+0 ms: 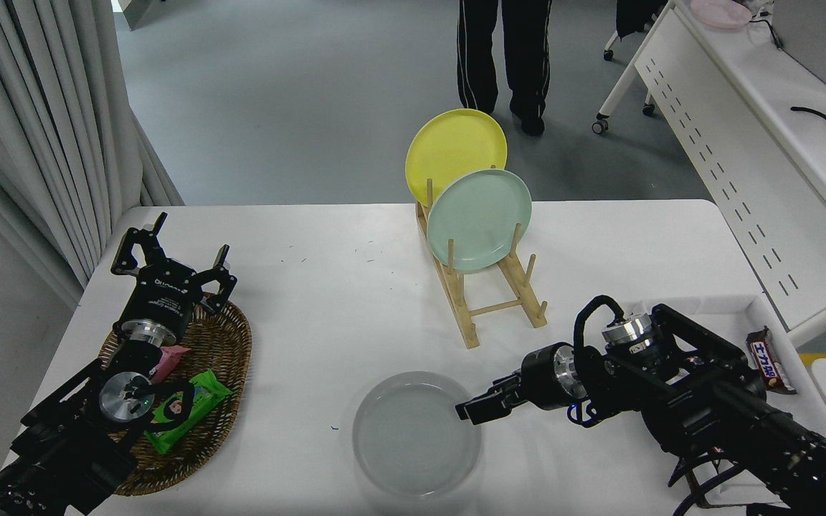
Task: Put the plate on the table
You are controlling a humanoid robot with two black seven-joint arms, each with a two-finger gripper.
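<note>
The light-grey plate (413,437) lies flat on the white table (327,287), near its front edge in the middle. My right gripper (472,411) reaches in from the right and sits at the plate's right rim, its jaws close together on the rim. My left gripper (173,261) is parked at the lower left above a wicker basket, with its fingers spread open and empty.
A wooden rack (488,301) behind the plate holds a mint-green plate (479,218) and a yellow plate (454,147) upright. The wicker basket (230,344) holds snack packets. A white tray (750,308) with a chocolate bar (768,360) is at the right. A person's legs (502,57) stand beyond the table.
</note>
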